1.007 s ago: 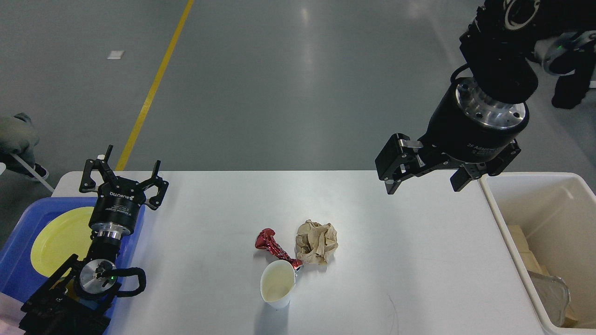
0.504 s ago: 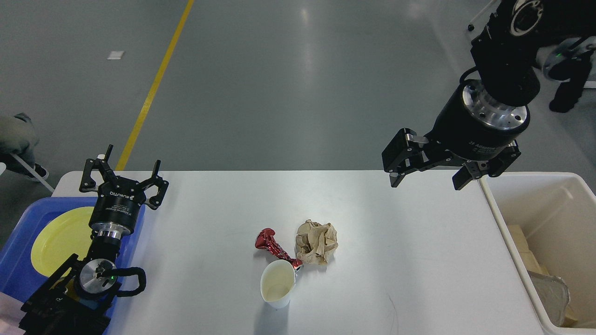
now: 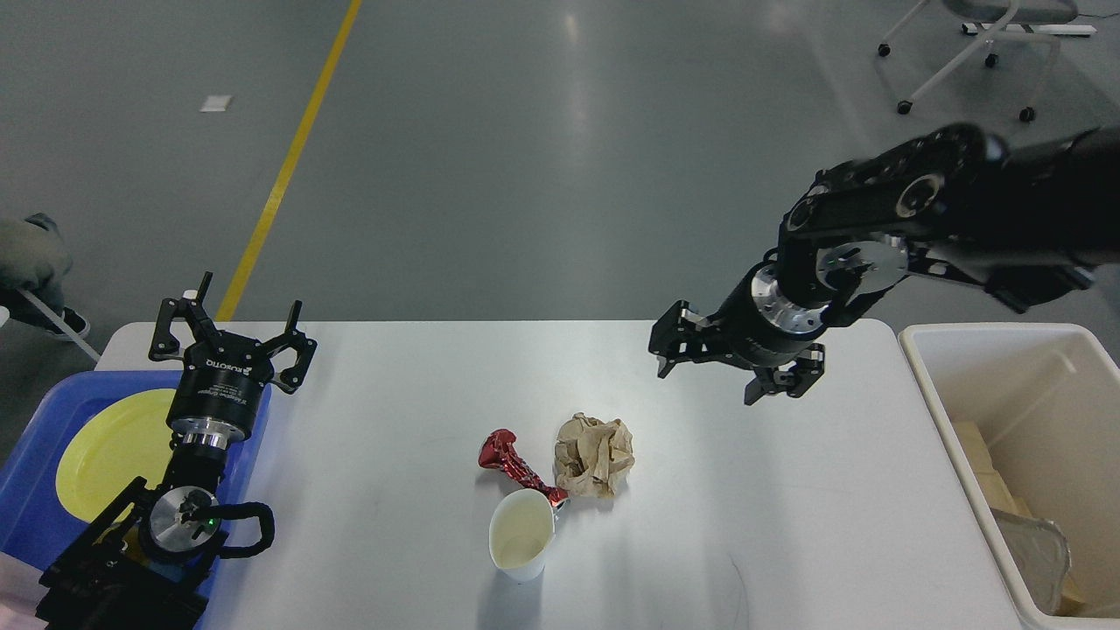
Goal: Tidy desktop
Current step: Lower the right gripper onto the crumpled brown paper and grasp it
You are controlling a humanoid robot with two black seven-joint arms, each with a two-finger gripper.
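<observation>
Our left gripper (image 3: 229, 335), fingers apart, idles over the blue tray (image 3: 35, 455) w/ its yellow plate (image 3: 109, 446). Below-left of our right gripper (image 3: 731, 372), also spread and empty, the desktop (image 3: 787, 490) holds a red wrapper (image 3: 516, 462), cup (image 3: 522, 534) and paper wad (image 3: 595, 455). Prob best to drop straight onto the wad, avoiding the cup; bin (image 3: 1024, 411) sits to its right.

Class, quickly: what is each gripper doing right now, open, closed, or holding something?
Left gripper: open, holding nothing, above the blue tray.
Right gripper: open, holding nothing, above the desktop.
</observation>
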